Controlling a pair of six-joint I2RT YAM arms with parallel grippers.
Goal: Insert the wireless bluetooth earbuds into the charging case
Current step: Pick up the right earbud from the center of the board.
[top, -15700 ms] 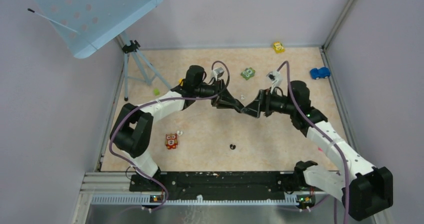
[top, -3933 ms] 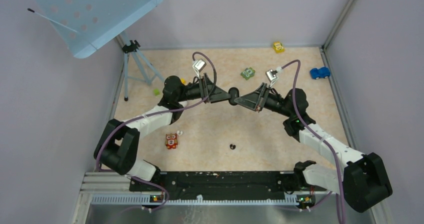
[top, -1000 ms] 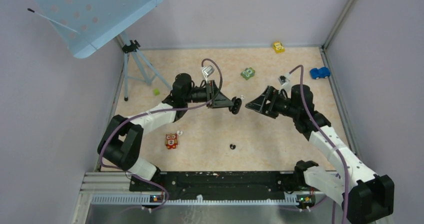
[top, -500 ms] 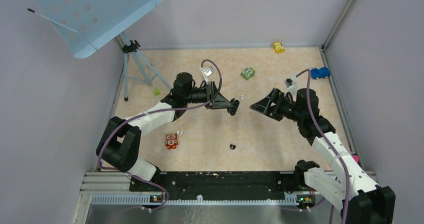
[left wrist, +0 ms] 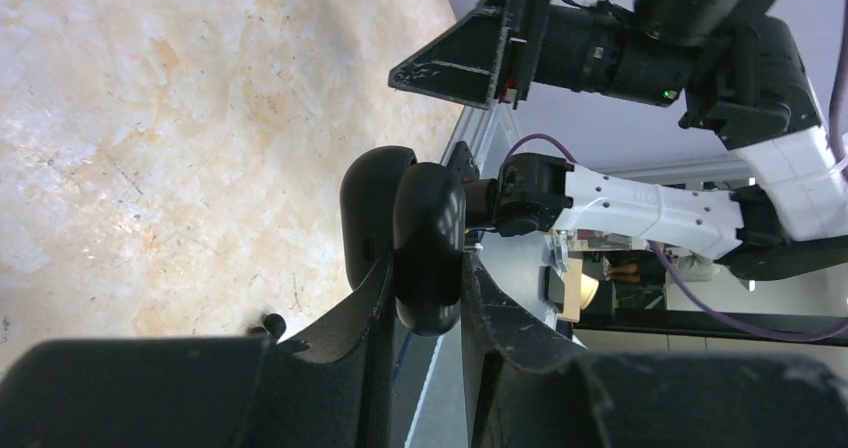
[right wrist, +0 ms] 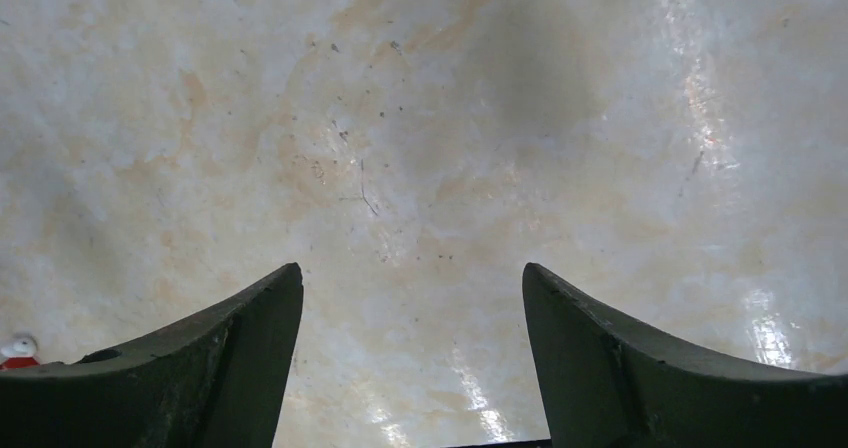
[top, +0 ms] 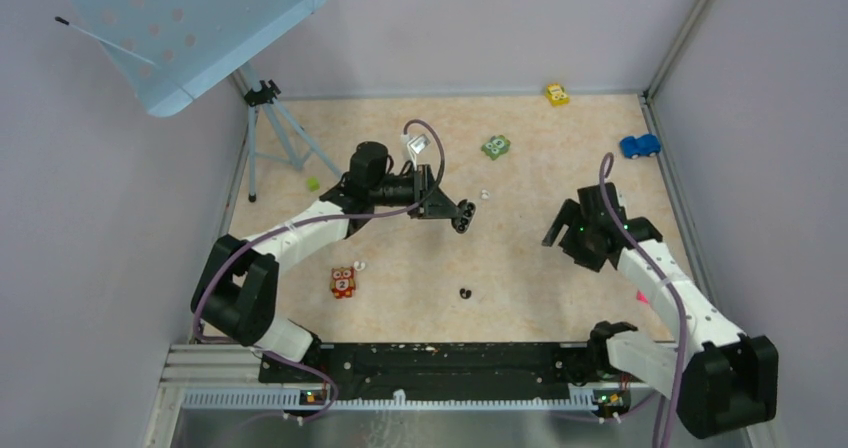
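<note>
**While the case is clamped, no bud shows as seated**

Left fingers (left wrist: 365, 313) grip the black charging case (left wrist: 428, 238) above the bench (top: 520, 268), centre of the top view. Right fingers (right wrist: 230, 358) are spread wide and empty, at right. A black earbud (top: 465, 293) lies loose at lower centre. One white earbud (top: 359, 264) is left of centre, another (top: 484, 194) near the case. Case interior is hidden. Judged early: every pick-up and insertion is left.

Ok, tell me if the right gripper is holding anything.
No, the right gripper has its jaws apart, with only table showing between them.
</note>
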